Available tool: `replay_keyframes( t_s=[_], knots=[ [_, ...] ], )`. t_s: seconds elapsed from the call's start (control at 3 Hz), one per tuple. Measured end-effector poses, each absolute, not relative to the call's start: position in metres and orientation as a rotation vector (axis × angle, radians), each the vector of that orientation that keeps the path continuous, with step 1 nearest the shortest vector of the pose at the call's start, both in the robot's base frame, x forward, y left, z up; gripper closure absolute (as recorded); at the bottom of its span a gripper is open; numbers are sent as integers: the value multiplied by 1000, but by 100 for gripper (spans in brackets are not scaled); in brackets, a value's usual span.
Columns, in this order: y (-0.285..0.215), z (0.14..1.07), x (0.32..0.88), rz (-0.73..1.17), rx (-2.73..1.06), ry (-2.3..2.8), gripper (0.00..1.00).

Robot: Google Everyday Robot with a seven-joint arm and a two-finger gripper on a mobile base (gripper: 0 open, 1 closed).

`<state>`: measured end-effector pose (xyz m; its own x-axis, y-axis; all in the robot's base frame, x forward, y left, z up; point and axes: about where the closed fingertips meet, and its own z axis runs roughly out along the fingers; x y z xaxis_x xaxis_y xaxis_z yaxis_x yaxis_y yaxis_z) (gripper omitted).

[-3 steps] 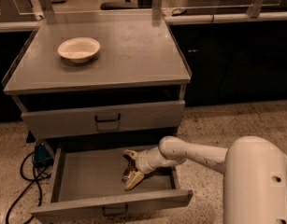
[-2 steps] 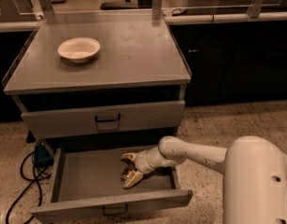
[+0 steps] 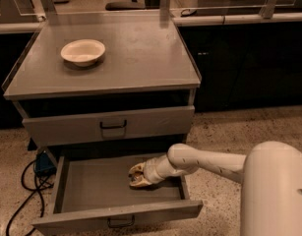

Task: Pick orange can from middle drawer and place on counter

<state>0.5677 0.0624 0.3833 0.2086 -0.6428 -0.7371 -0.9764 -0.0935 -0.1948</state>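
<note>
- Cables [image 3: 23, 180] and a small blue box [image 3: 42, 163] lie on the floor at the cabinet's left, outside the drawer's travel.
- White bowl [image 3: 83, 51] stands upright on the left rear of the counter [image 3: 145, 58]. The grey top to the bowl's right would serve as a place to set the can down.
- Closed drawer front [image 3: 155, 122] with a black handle sits just under the counter and is not the one in use.
- Middle drawer [image 3: 91, 191] is pulled out below it, so its shallow tray can be reached from above and from the right.
- Orange can [image 3: 135, 182] is judged to be the gold-brown glint on the drawer floor, right of centre, at the gripper's tip. Most of its outline is hidden.
- Gripper [image 3: 134, 176] is low inside the drawer and points down and left at the can, at a slant. Whether it is closed on the can cannot be told.
- Arm [image 3: 204, 161] reaches in over the drawer's right wall from the white robot body [image 3: 276, 191] at the right.
- Stage, as judged: grasping the can, with the lift and the transfer to the counter not yet done.
</note>
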Motion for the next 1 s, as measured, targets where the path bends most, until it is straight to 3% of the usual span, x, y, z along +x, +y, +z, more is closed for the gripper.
replay_keyframes(
  t_s=[0.33, 1.0],
  knots=[
    [41, 419, 563, 504, -1813, 1527, 100],
    [3, 497, 555, 325, -1769, 1527, 100]
  ],
)
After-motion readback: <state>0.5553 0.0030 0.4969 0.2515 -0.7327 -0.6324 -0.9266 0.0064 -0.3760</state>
